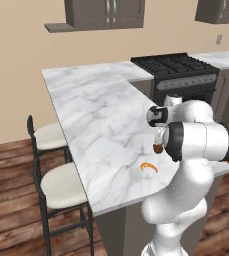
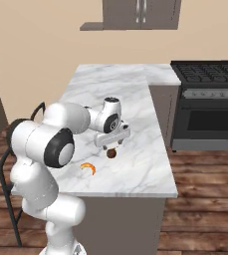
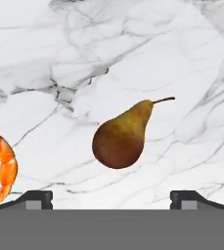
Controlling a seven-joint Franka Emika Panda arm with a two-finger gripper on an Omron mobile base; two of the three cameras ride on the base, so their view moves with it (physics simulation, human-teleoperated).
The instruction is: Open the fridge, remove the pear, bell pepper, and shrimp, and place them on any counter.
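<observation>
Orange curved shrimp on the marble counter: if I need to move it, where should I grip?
Probably straight from above, jaws closing across the thick middle of the orange curved shrimp. It lies flat on the white marble counter, its tail tapering too thin to hold.

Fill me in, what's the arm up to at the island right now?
The gripper hangs just above the pear, jaws wide apart and not clamping it; in the hand view the pear lies on its side on the marble between the fingertips. The shrimp rests on the same counter, a little way beside the pear. So pear and shrimp are both down on the counter.
</observation>
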